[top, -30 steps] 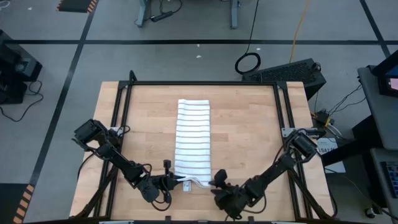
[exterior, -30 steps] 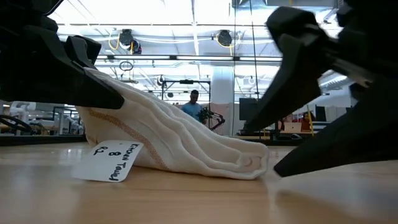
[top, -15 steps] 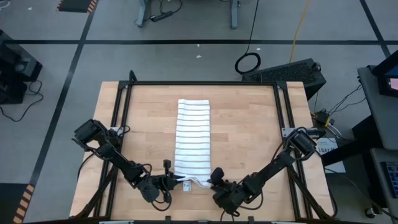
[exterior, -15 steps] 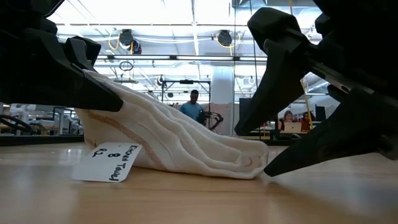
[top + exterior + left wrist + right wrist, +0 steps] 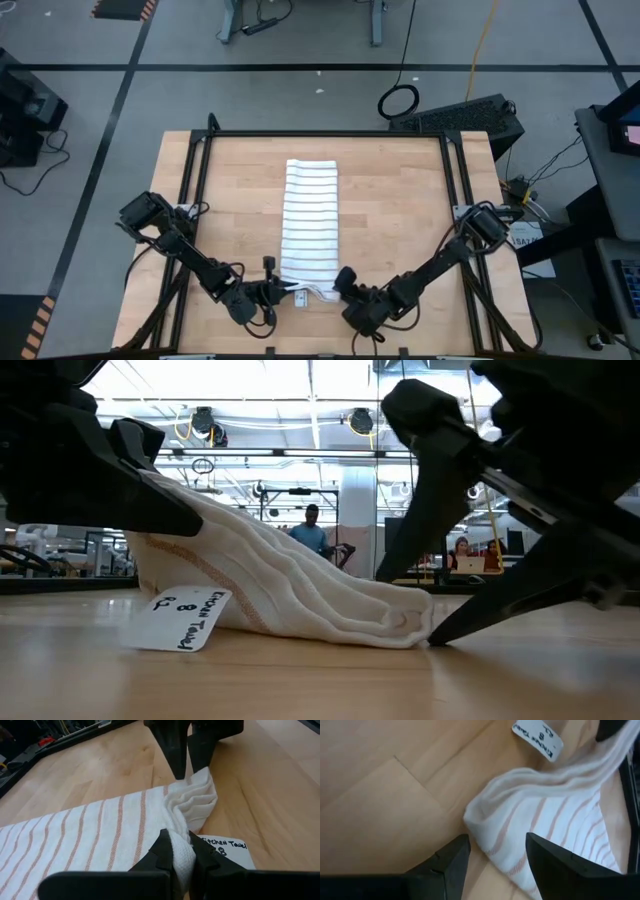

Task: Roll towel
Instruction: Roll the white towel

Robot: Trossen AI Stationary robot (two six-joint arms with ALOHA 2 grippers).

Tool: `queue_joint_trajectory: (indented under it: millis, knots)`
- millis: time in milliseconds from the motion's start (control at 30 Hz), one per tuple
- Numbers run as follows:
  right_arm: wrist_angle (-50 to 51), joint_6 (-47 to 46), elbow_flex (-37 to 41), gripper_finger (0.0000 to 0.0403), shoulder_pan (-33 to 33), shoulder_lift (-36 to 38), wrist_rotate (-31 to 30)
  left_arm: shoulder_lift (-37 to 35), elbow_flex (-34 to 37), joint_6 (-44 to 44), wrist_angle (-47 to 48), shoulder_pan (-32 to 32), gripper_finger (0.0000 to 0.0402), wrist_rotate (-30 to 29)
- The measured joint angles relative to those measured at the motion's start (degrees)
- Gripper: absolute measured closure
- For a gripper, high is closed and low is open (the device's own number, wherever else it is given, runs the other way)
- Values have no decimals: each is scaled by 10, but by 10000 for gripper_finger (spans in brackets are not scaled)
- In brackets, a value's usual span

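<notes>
The left gripper [image 5: 283, 291] sits low at the near edge of the wooden bench [image 5: 400, 220], just left of the middle. Its arm reaches in from the left edge, bent low over the planks. Its two dark fingers [image 5: 172, 851] are pinched tight on the near left corner of the towel [image 5: 308, 230], lifting that corner off the wood so the cloth slopes down towards the right in soft bunched folds, as the low view shows.

The towel itself is a thin white woven cloth with narrow reddish-brown stripes running across it. It lies as a long flat strip along the middle of the bench, its far end near the far edge and its near end gathered between the two grippers. A small white tag [image 5: 185, 618] with black handwriting hangs from the raised corner and rests on the wood just beside the fold.

The right gripper [image 5: 344, 283] is down at the near right corner of the towel, its arm stretched low and slanting in from the right edge. Its jaws stand apart, one dark finger [image 5: 451, 862] on either side of the rounded, folded corner of cloth; the lower tip touches the bench right at the towel's edge. They straddle the corner without being closed on it.
</notes>
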State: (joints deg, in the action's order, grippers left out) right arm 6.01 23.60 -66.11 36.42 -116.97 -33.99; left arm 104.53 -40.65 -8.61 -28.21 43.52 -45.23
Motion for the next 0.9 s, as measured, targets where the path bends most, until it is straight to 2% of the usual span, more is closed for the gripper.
queue_joint_trajectory:
  millis: [200, 433, 800, 900]
  knots:
    - [-30, 39, 0, 212, -16, 0, 31, 0, 0, 0, 0, -1, 379, 0]
    - [-62, 40, 0, 212, -25, -2, 56, 0, 0, 1, -8, -1, 379, -16]
    - [-81, -99, 0, 212, -27, -2, 87, 0, 0, -2, -4, -1, 379, -29]
    - [-81, -132, 0, 212, -27, -2, 89, 0, 0, -27, 18, 0, 379, -30]
